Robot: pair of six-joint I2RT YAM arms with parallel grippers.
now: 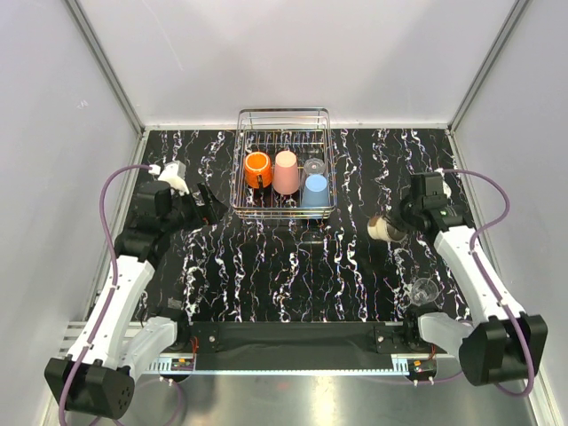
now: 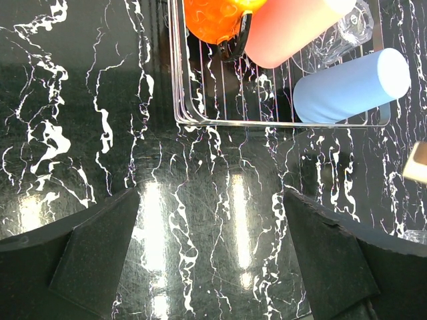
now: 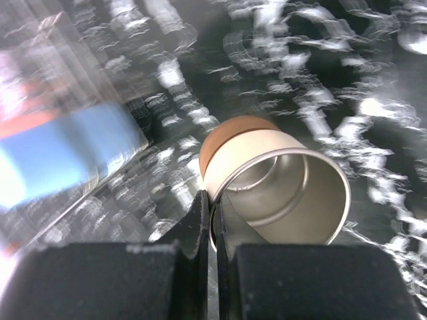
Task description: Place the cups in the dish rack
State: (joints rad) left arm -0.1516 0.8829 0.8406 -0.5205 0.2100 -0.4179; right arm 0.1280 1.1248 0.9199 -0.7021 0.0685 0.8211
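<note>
You are looking at a robotics lab test cell, not a kitchen. White panel walls (image 1: 311, 53) on aluminium posts (image 1: 106, 67) box in a black marble-patterned tabletop (image 1: 293, 275). At 6 o'clock the left arm (image 1: 120, 284) and right arm (image 1: 475, 266) are bolted to a metal rail (image 1: 293, 368), trailing purple cables (image 1: 106, 213). At 12 o'clock a dish rack (image 1: 284, 115) holding cups (image 1: 286, 171) stands directly on that bench top.
</note>
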